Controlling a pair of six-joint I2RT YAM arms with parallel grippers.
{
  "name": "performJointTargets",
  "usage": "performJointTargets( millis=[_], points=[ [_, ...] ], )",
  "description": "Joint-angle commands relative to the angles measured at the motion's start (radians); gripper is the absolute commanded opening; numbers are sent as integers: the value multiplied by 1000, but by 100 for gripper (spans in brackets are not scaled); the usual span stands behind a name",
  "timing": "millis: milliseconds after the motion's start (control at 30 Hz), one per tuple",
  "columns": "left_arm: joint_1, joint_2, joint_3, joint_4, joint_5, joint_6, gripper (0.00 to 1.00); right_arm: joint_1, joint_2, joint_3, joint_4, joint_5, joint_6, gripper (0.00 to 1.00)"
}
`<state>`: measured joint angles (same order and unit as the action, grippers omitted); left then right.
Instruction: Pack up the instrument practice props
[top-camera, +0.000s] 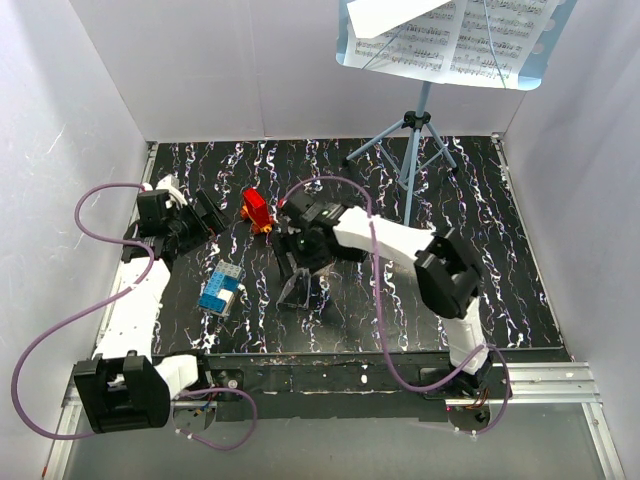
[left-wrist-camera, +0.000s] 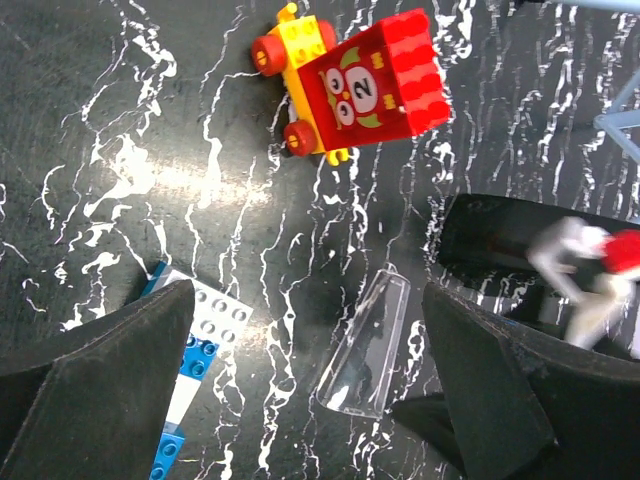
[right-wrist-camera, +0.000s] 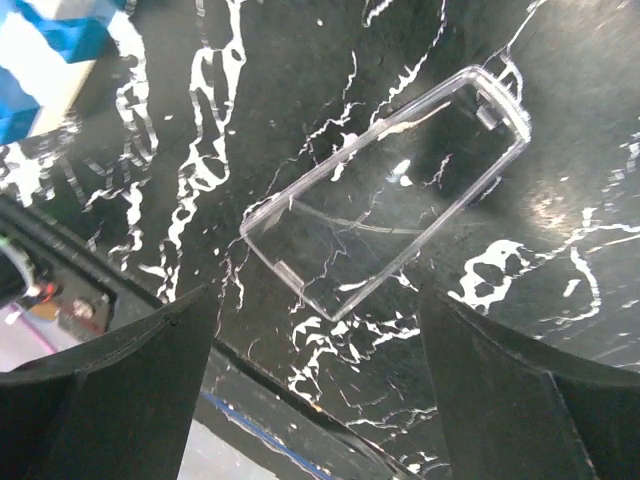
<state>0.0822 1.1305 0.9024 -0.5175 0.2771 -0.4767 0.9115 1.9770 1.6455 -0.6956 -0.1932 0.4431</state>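
The light-blue music stand (top-camera: 417, 130) stands on its tripod at the back right of the table. Its desk plate (top-camera: 535, 70) is at the top edge of the top view and holds white sheet-music pages (top-camera: 455, 30). My left gripper (top-camera: 208, 215) is open and empty at the left, far from the stand. It also shows in the left wrist view (left-wrist-camera: 308, 300). My right gripper (top-camera: 303, 265) is open and empty at the table's middle, left of the stand's legs. In the right wrist view (right-wrist-camera: 315, 310) it hangs above a clear plastic piece (right-wrist-camera: 385, 205).
The clear plastic piece (top-camera: 297, 290) lies flat on the black marbled table (top-camera: 500, 250). A red and yellow toy car (top-camera: 257, 210) sits between the grippers. Blue and white bricks (top-camera: 220, 290) lie at the front left. White walls enclose the table.
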Motion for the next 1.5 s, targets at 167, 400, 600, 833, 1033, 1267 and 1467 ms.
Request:
performJointTargets(
  millis=[167, 400, 600, 833, 1033, 1267, 1467],
  points=[
    [2, -110, -53, 5, 34, -8, 98, 72, 131, 126, -179, 281, 290, 88],
    [4, -126, -72, 10, 36, -3, 98, 76, 252, 184, -153, 281, 267, 87],
    [4, -136, -102, 25, 60, -23, 98, 69, 312, 205, -56, 210, 117, 76],
    [4, -144, -128, 33, 76, -36, 98, 72, 347, 206, 19, 89, -110, 64],
    [2, -155, -140, 42, 82, -36, 98, 78, 353, 215, 24, 144, -175, 80],
    [4, -153, -143, 43, 88, -43, 98, 118, 352, 278, -36, 280, -35, 84],
    [4, -143, -134, 40, 91, -40, 98, 136, 358, 251, -87, 354, 42, 76]
  ],
)
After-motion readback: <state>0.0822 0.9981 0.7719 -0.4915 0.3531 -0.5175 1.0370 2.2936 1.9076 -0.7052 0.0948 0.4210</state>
